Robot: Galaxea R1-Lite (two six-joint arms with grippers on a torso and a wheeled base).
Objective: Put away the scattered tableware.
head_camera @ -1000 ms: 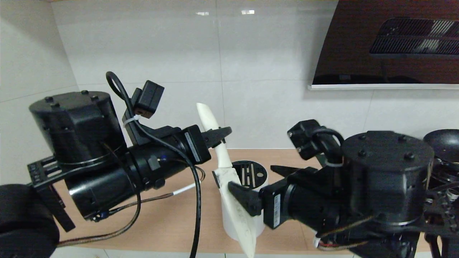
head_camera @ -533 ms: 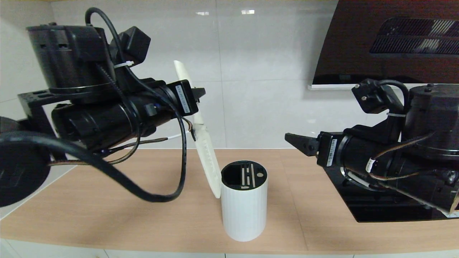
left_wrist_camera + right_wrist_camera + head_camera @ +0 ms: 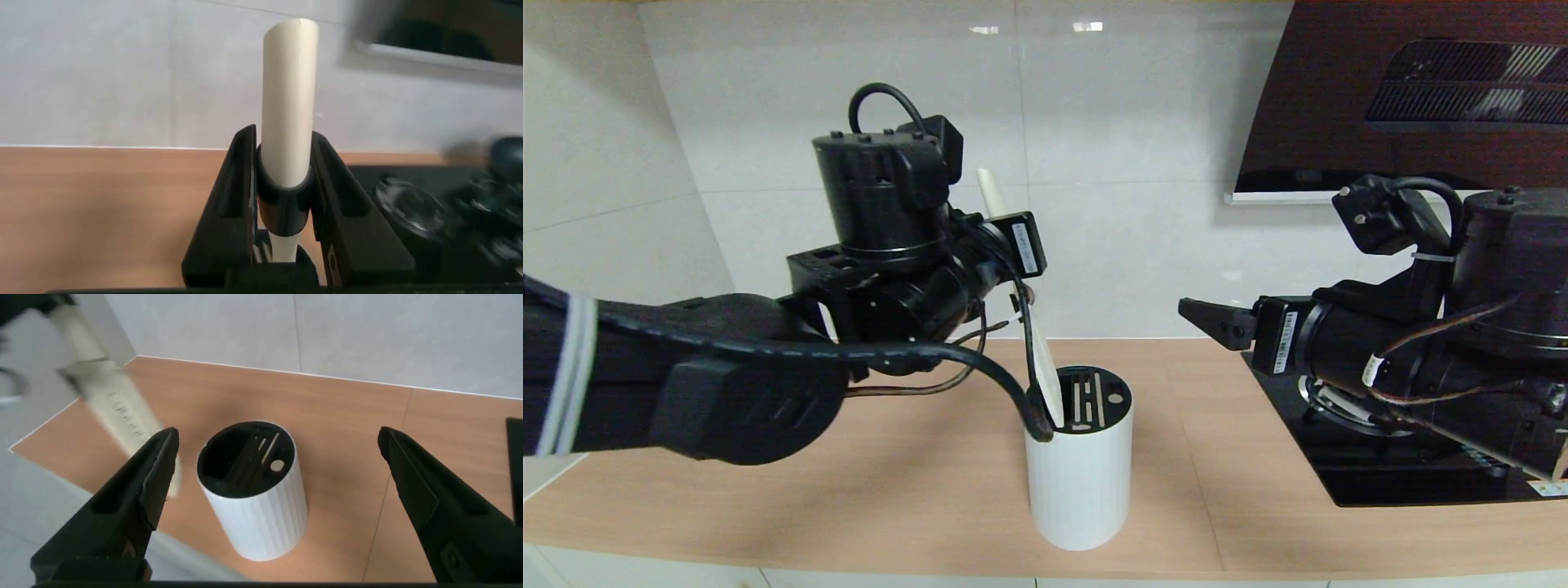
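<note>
Big glossy white tiles across the back wall (image 3: 1135, 163), two small light reflections (image 3: 1086, 27) up near the top, and a tiled side wall (image 3: 596, 163) closing the corner on the left. A pale wood bench (image 3: 849, 506) runs along below, with a white front (image 3: 849, 578) under its edge. Over on the right, a dark slanted range hood (image 3: 1339, 98) with a slatted grille (image 3: 1462, 82) hangs above a black cooktop (image 3: 1347, 482) set into the bench.

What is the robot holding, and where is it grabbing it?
The left gripper holds a white knife by its handle. The right gripper is open and empty.
</note>
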